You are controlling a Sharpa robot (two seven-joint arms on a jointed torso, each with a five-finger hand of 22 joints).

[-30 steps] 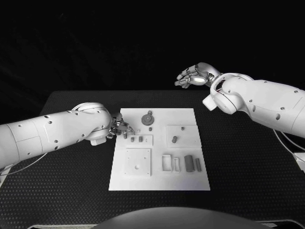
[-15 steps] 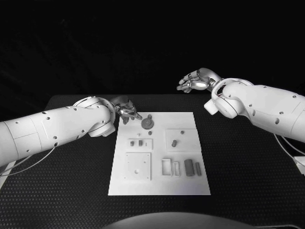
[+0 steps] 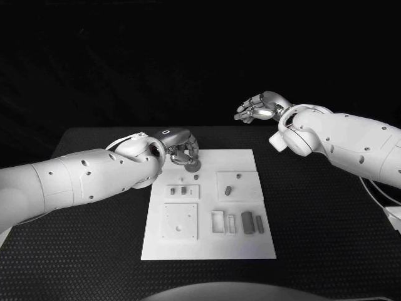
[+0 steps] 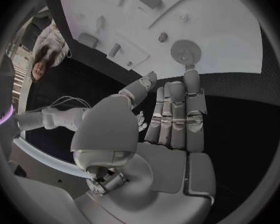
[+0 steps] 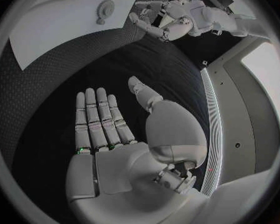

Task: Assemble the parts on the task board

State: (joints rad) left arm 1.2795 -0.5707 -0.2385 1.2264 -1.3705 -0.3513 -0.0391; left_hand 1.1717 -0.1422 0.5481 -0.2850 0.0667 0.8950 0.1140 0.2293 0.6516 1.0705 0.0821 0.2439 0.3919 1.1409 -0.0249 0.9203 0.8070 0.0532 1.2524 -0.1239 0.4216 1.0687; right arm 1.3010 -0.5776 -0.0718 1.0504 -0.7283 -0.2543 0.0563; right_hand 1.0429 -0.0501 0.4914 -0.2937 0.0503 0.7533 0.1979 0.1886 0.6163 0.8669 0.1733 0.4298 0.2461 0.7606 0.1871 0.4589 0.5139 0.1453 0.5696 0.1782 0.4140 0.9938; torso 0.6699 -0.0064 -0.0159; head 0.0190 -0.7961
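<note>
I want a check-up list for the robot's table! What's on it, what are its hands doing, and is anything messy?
Surface: black textured table, no spills seen.
Job's things: white rectangular task board in the middle of the table; a round grey toothed part near its far edge; small grey block parts toward its near right.
Clutter: nothing seen.
Hands: silver left hand over the board's far left corner, fingers bent, reaching toward the toothed part, holding nothing; silver right hand raised beyond the table's far right, flat and holding nothing.
Cables: thin pale cable under the right arm.
Surroundings: dark background.
</note>
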